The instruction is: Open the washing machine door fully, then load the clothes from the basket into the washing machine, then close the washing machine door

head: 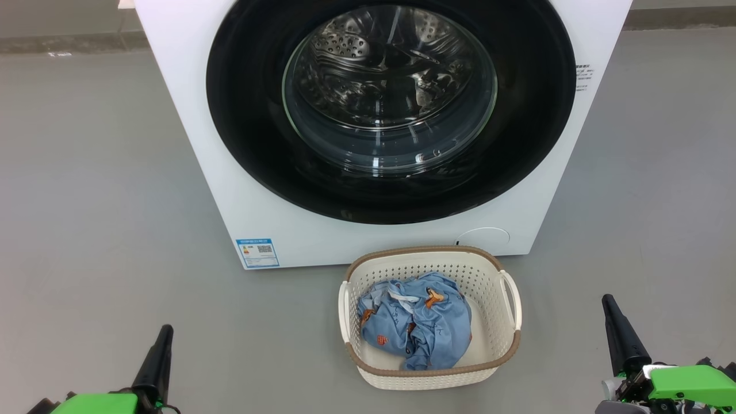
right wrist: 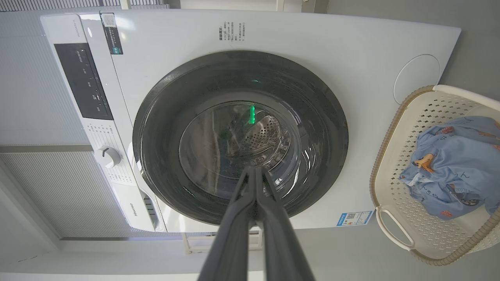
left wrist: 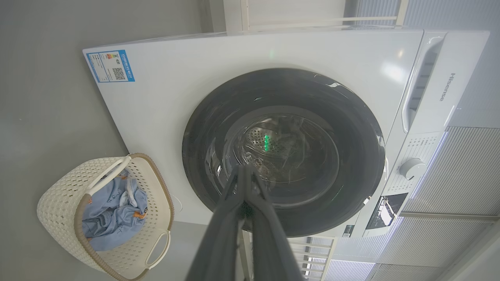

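The white washing machine [head: 241, 190] stands ahead on the grey floor. Its round black door [head: 247, 132] with the clear glass bowl stands slightly ajar, its right side out from the front. On the floor before it sits the cream basket [head: 494, 339], holding the light blue clothes [head: 420, 328]. My left gripper [head: 164, 332] is at the lower left and my right gripper [head: 608, 303] at the lower right, both shut, holding nothing, well short of the machine. The left wrist view looks past shut fingertips [left wrist: 245, 171] at the door [left wrist: 351, 171]; the right wrist view does likewise [right wrist: 256, 171].
Grey floor [head: 98, 201] spreads open on both sides of the machine. A blue energy label [head: 257, 252] is low on the machine's front. The control panel with its dial [right wrist: 108, 155] runs along the machine's top edge.
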Tool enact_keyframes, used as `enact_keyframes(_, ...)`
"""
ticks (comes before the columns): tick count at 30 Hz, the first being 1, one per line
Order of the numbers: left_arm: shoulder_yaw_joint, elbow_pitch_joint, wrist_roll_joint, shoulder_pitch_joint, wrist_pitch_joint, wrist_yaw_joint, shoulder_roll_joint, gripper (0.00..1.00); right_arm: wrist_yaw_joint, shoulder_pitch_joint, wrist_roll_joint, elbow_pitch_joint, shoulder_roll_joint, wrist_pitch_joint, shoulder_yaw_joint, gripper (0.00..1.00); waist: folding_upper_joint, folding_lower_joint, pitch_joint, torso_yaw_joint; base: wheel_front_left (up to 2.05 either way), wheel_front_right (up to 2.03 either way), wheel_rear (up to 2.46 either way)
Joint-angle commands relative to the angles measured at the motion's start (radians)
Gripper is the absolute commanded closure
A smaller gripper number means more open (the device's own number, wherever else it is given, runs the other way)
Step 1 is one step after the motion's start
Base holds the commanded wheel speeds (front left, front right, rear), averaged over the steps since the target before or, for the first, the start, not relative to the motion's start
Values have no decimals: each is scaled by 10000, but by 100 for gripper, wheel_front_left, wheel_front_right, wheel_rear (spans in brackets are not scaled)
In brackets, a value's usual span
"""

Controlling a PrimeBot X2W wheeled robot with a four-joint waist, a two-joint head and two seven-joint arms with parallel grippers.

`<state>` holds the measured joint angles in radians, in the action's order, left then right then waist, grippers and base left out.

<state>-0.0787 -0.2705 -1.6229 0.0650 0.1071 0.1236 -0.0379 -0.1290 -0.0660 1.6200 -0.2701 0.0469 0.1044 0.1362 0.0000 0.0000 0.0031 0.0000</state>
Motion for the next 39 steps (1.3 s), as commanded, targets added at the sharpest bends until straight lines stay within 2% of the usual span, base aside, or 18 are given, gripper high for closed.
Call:
enact_keyframes(1,-357,256,148,430,66,71,-127,100,-17,-420,-120,253,37,94,-217,100,0,0,0,0,0,0,0)
enact_keyframes(20,-359,256,150,431,67,71,-126,100,-17,-420,-121,253,36,95,-216,100,0,0,0,0,0,0,0)
enact_keyframes(21,-2,1,1,1,-1,0,0,0,0,0,-75,1,0,10,0,0,0,0,0,0,0,0,0)
enact_keyframes(26,72,-491,-14,-370,-14,-19,216,0,0,336,-81,-541,-115,-15,-7,0,0,0,4,-1,0,0,0)
enact_keyframes(33,162,-355,88,-408,-219,-14,197,0,-1,392,-160,-356,-106,-219,-71,0,0,23,-5,5,0,0,0)
enact_keyframes(39,209,-220,317,-458,-396,-10,180,0,-2,453,-497,-182,-99,-395,-87,0,0,1,32,21,0,0,0)
